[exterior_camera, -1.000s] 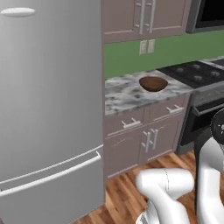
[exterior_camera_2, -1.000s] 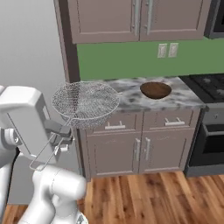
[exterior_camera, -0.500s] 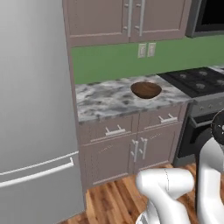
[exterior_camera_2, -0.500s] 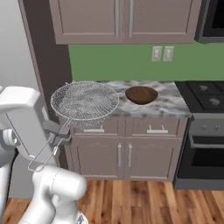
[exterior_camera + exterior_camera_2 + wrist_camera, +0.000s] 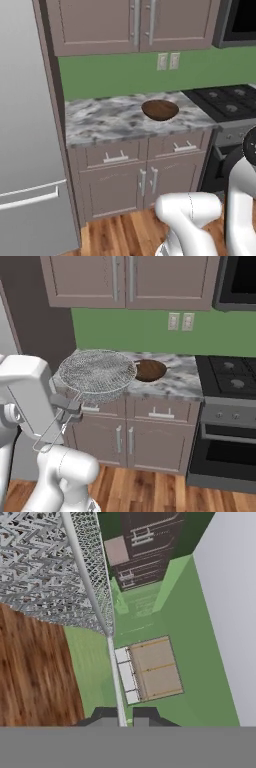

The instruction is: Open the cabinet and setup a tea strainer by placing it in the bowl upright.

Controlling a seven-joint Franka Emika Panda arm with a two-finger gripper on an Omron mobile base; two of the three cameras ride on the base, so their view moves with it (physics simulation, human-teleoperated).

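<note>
so i'm on the carry step now, as far as i can judge: the tea strainer [image 5: 97,375] is off whatever shelf it lived on and riding in the hand [image 5: 65,404], and what's left is getting it into the bowl [image 5: 150,370].

going left to right in the right base view: the hand sits low on the left, jaws pinched nearly together on the strainer's thin wire handle, with the loop end of that handle dangling down below it. up and to the right of the hand is the mesh basket, mouth facing up, roughly level. further right again, just past the far rim of the mesh, is the bowl, sitting on the marble table [image 5: 175,383]. from this angle the basket overlaps the bowl's left edge, but i can't tell how far in front of it the mesh really hangs. right of all that is the stove [image 5: 227,373].

the hand view agrees: the two dark fingertips [image 5: 102,716] squeeze the wire, and the mesh [image 5: 45,572] fans out ahead.

the left base view gives me the bowl [image 5: 160,109] cleanly, alone on the table, nothing in it.

next move, my guess: push the hand forward and right until the basket is centred over the bowl, lower it, keep the mouth up, then let go. the long handle worries me a bit, it could tip the thing over the rim once released.
</note>
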